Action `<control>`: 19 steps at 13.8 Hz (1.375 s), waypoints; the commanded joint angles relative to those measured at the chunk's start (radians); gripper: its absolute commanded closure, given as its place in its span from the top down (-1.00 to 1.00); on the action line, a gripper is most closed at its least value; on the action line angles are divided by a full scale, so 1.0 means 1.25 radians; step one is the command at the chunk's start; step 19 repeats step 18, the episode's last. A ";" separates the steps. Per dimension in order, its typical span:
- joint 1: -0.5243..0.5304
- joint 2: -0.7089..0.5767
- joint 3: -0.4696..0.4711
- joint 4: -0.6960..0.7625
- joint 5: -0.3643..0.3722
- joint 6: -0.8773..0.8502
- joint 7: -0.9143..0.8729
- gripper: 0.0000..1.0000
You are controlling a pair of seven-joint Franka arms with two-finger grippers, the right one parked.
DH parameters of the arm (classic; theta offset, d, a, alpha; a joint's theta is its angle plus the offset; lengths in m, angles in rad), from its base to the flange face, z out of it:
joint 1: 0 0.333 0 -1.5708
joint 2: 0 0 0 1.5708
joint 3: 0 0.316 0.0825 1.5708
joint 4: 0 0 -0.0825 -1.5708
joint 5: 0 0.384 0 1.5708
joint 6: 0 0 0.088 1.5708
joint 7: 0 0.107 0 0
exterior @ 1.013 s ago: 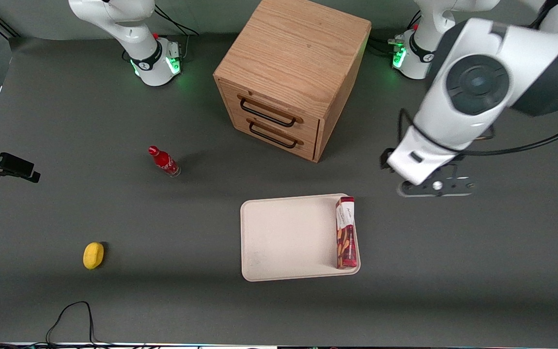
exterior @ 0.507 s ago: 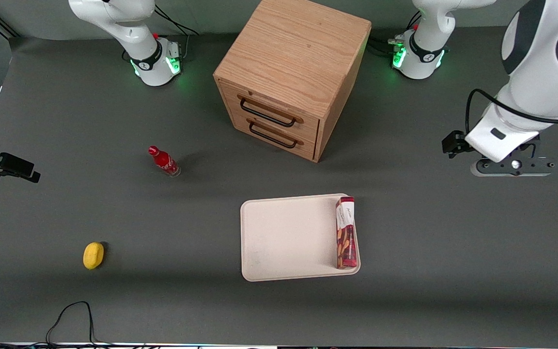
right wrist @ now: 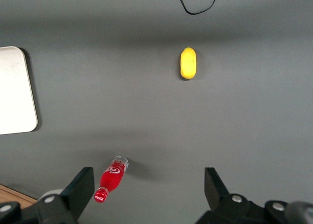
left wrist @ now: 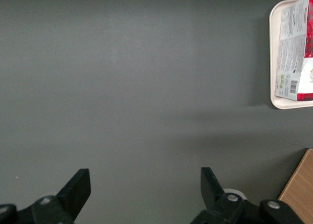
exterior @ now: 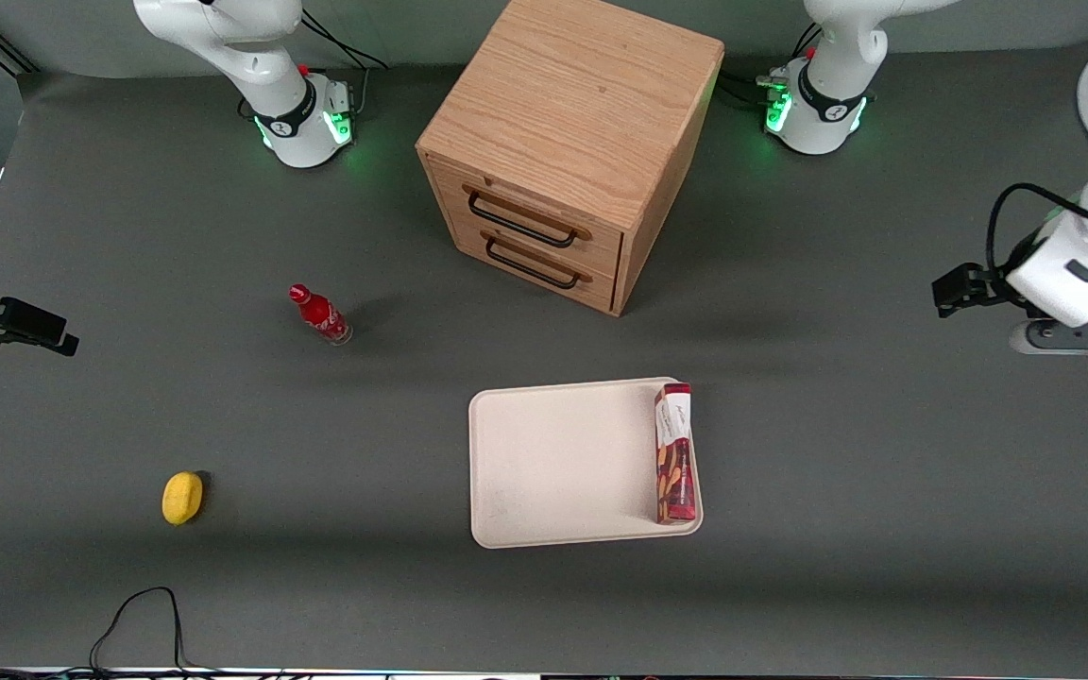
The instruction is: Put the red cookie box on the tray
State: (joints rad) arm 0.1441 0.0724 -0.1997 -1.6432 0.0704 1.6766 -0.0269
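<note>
The red cookie box point(exterior: 675, 453) lies flat in the tray point(exterior: 553, 463), along the edge toward the working arm. The empty hand point(left wrist: 144, 197), fingers spread, hangs well apart; placement looks done.

Dark grey matte tabletop point(exterior: 128, 208) under even overhead light, soft shadows across it, light oak two-drawer cabinet point(exterior: 568, 142) with black handles standing at its middle, farther from the front camera, black cable loop point(exterior: 143, 619) at the nearest edge
</note>
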 commanded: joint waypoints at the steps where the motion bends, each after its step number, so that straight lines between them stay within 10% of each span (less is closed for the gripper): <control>1: -0.067 -0.019 0.099 -0.005 -0.032 0.015 0.062 1.00; 19: -0.070 -0.011 0.097 0.037 -0.055 -0.076 0.040 1.00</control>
